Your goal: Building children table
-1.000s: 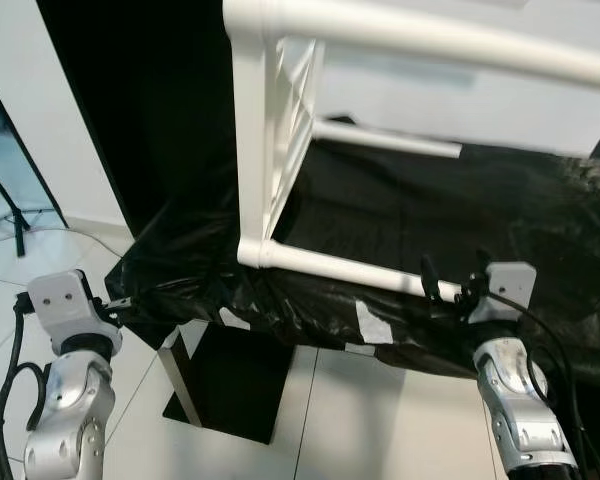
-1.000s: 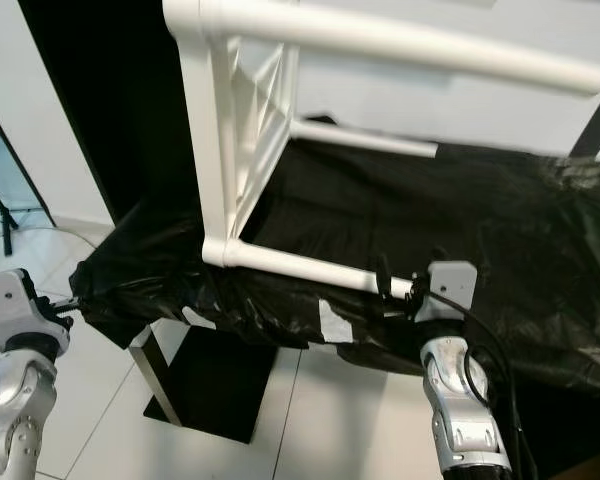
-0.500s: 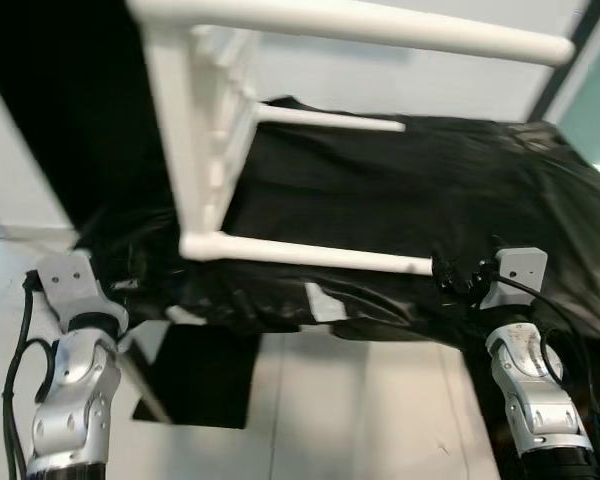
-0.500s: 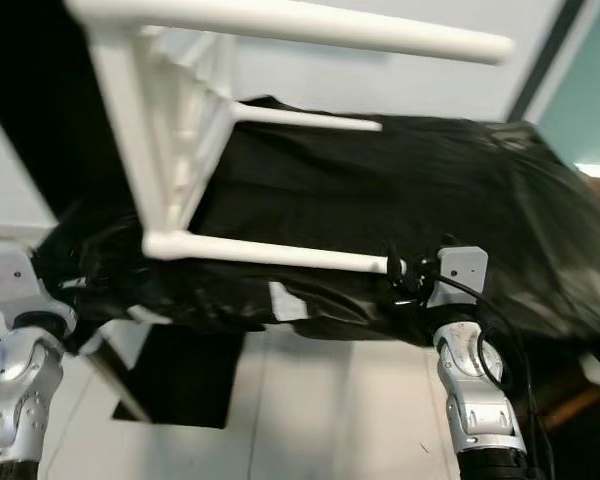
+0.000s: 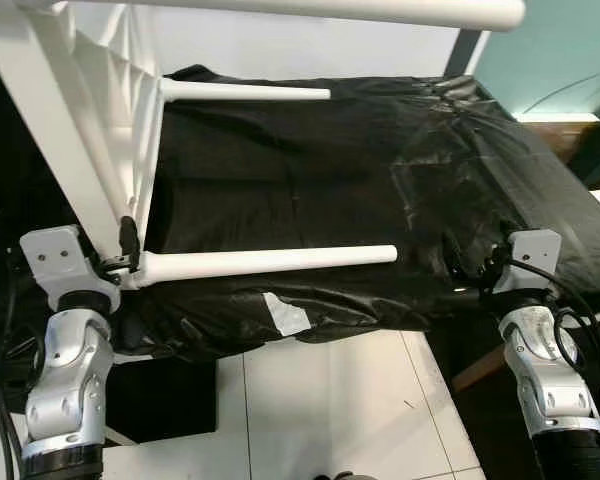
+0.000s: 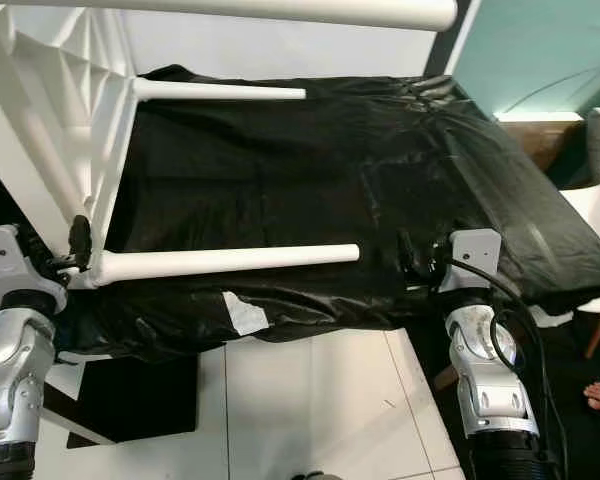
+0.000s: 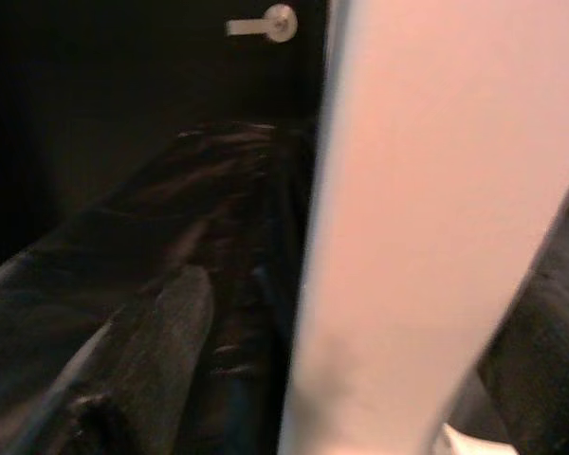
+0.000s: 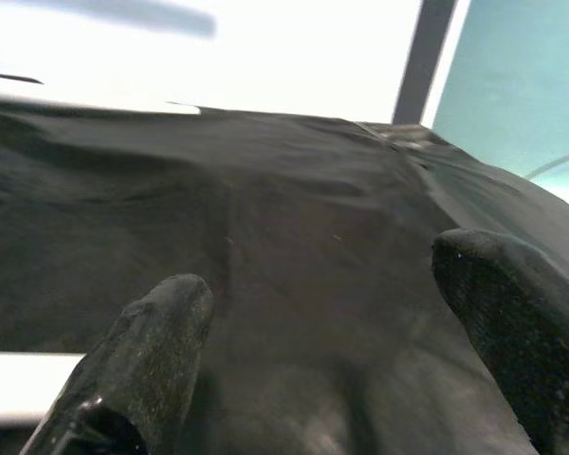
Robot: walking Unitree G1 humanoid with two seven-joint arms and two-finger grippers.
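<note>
A white children's table (image 5: 100, 150) lies tipped on its side on a work surface draped in black plastic sheeting (image 5: 310, 170), its round legs pointing out sideways across the sheet. The robot's left arm rises bent at the elbow beside the table's near corner, and the left gripper (image 5: 128, 245) sits right at the joint where the nearest leg (image 5: 270, 260) meets the frame; one black finger shows against the white frame, but whether the fingers are clamped on it cannot be told. The right arm stands upright at the sheeting's front edge, well apart from the free end of that nearest leg, and the right gripper (image 8: 332, 341) has its fingers (image 8: 152, 351) spread wide with nothing between them (they hover over bare black plastic). The table is plain glossy white, with ribbed bracing under its top and a second leg (image 5: 245, 92) farther back. The left wrist view adds a close, blurred white bar of the frame (image 7: 436, 218) and a silver door handle (image 7: 266, 24) in the dark beyond. A torn pale patch (image 5: 285, 313) marks the sheeting just below the nearest leg.
</note>
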